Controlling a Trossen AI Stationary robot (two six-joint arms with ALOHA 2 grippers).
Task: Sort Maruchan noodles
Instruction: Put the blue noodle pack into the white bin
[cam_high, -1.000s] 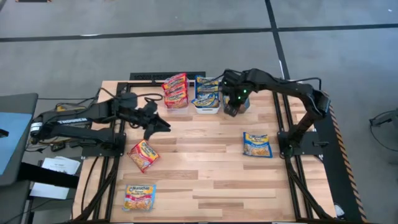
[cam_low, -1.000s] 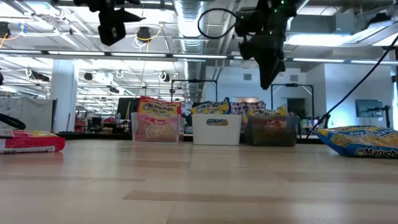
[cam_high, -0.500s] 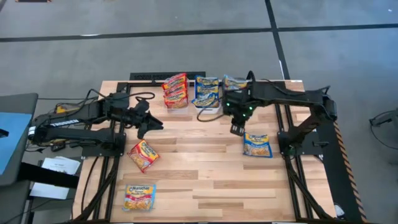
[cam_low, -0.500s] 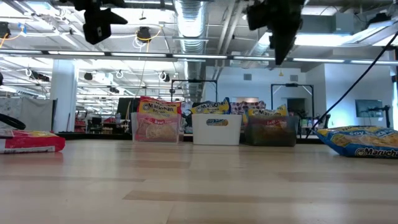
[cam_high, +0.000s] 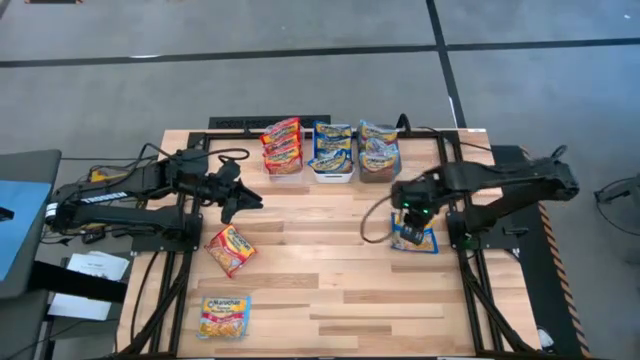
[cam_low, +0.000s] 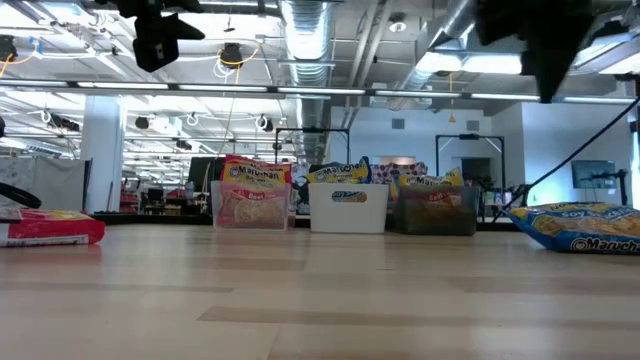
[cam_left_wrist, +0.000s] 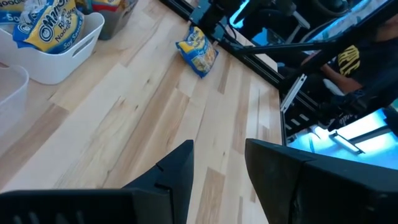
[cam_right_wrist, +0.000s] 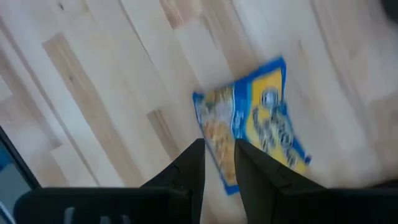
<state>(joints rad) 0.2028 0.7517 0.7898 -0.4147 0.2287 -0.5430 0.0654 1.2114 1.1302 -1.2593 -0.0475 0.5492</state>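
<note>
Noodle packets are spread over the wooden counter (cam_high: 330, 290): a blue one (cam_high: 414, 236) lies flat at the right side, a red one (cam_high: 231, 248) lies left of centre, and an orange one (cam_high: 223, 315) sits near the front left corner. The rest stand in three small bins along the far edge: red packets in the clear bin (cam_high: 283, 147), blue ones in the white bin (cam_high: 333, 152), and more in the dark bin (cam_high: 377, 152). The right hand (cam_high: 403, 222) hangs directly over the blue packet's inner edge; in its wrist view the two dark fingers (cam_right_wrist: 188, 169) stand a little apart with the packet showing in the gap below them, and they hold nothing. The left hand (cam_high: 240, 196) hovers above bare wood at the left side, up the counter from the red packet and well apart from it; its fingers (cam_left_wrist: 179, 171) are parted with only counter between them, empty as well. From counter height, the blue packet (cam_low: 580, 227) lies at the far right and the three bins stand in a row in the middle distance.
</note>
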